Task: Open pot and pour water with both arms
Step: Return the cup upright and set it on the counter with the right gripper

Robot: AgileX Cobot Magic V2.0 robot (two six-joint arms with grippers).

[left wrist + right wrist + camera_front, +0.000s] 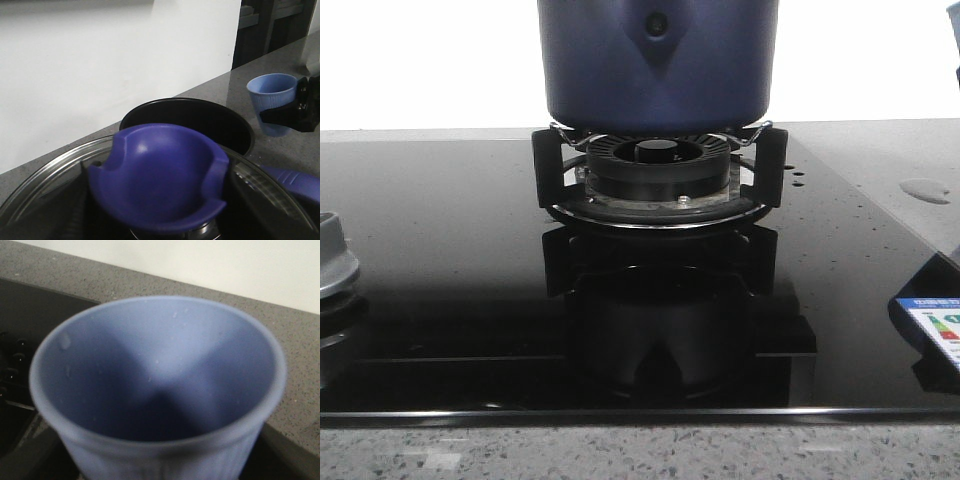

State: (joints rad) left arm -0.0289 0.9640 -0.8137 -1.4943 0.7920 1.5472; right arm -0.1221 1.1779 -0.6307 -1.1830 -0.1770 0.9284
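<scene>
White wall (pixel 75 75) behind; grey speckled countertop (pixel 880 150); dark shelving (pixel 270 25) far corner; bright, even light.

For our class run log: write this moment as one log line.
pot: on burner, uncovered | glass lid: lifted, left wrist view | cup: in right gripper, beside pot | pour: done

Overexposed white wall (pixel 430 60), glossy reflective hob (pixel 450 260), blurred close cup (pixel 160 390).

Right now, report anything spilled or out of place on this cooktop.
A small puddle of clear liquid lies on the grey stone counter, right of the black glass hob. Droplets also dot the glass near the burner under the dark navy-blue metal pot.
</scene>
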